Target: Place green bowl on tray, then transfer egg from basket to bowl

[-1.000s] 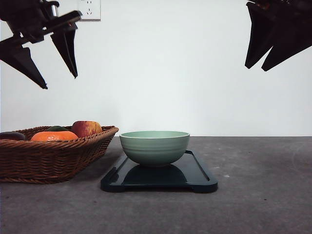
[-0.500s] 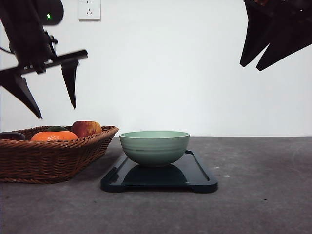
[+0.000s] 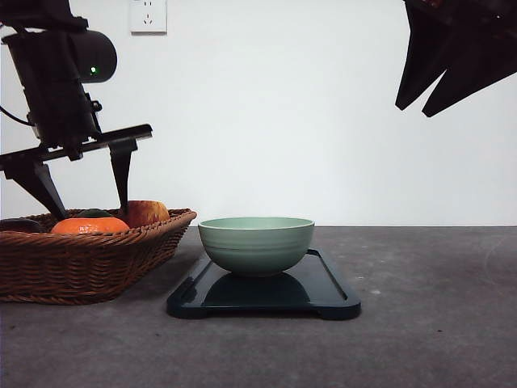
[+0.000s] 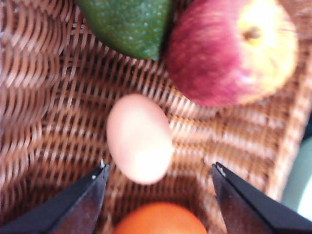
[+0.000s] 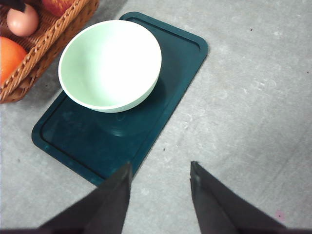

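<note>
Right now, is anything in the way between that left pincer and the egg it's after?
Nothing visible. The left pincer hangs open just above the egg, which lies bare on the basket weave; apple, orange and a green fruit sit around it.

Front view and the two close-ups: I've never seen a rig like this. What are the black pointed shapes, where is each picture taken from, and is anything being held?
The black shapes are the pincers of a two-armed robot. The front view looks forward over a grey table. The left pincer hangs open with its tips inside a wicker basket; the right pincer hangs open, high up. The other two pictures come from cameras on each wrist, looking down past the fingers. The left wrist view shows the basket's contents: an egg, a red-yellow apple, a green fruit and an orange fruit. The open left pincer is right by the egg, not closed on it. The right wrist view shows a green bowl, empty, standing on a dark tray. Nothing is held.
</note>
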### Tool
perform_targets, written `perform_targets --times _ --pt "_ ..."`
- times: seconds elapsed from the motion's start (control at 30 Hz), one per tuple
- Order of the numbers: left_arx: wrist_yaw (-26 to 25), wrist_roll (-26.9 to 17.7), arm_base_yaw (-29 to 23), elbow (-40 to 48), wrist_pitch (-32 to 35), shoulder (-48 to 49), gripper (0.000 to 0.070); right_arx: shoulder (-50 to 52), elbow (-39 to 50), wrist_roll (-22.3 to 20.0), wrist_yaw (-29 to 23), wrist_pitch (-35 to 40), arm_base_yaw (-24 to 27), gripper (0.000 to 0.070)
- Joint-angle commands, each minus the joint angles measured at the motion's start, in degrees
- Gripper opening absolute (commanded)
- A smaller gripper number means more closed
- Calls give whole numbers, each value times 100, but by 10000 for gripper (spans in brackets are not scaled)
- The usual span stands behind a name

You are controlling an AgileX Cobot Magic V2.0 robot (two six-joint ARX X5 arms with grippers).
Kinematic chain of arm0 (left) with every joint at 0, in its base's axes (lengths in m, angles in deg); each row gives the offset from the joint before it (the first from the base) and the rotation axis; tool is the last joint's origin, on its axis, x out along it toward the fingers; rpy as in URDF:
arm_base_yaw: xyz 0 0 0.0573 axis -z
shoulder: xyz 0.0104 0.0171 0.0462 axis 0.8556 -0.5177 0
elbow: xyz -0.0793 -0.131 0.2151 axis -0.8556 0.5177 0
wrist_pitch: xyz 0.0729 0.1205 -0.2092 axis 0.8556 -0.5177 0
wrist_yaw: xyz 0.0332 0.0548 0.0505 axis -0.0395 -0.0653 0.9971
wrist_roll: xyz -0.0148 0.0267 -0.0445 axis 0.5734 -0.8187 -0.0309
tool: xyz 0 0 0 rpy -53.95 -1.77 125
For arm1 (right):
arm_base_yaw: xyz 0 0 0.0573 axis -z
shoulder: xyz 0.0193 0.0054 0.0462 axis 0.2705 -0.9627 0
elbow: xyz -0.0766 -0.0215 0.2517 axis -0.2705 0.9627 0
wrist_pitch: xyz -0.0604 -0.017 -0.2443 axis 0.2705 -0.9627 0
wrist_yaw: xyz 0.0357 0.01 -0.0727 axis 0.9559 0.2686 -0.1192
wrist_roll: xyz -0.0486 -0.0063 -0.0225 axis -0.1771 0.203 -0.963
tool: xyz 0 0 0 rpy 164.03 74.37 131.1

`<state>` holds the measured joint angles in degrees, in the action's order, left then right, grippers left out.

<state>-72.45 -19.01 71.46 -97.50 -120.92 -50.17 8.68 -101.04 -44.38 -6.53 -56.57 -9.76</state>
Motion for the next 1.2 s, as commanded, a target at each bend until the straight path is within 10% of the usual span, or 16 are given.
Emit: perform_targets --times 0.0,0.4,1.17 --pt "49 22 11 -140 53 -183 419 -55 -59 22 20 44 -33 238" --pt "299 19 -21 -140 407 -296 338 -55 -59 20 16 44 -33 238" --pt "293 -50 -31 -140 414 -495 436 -55 -59 20 15 48 -33 238"
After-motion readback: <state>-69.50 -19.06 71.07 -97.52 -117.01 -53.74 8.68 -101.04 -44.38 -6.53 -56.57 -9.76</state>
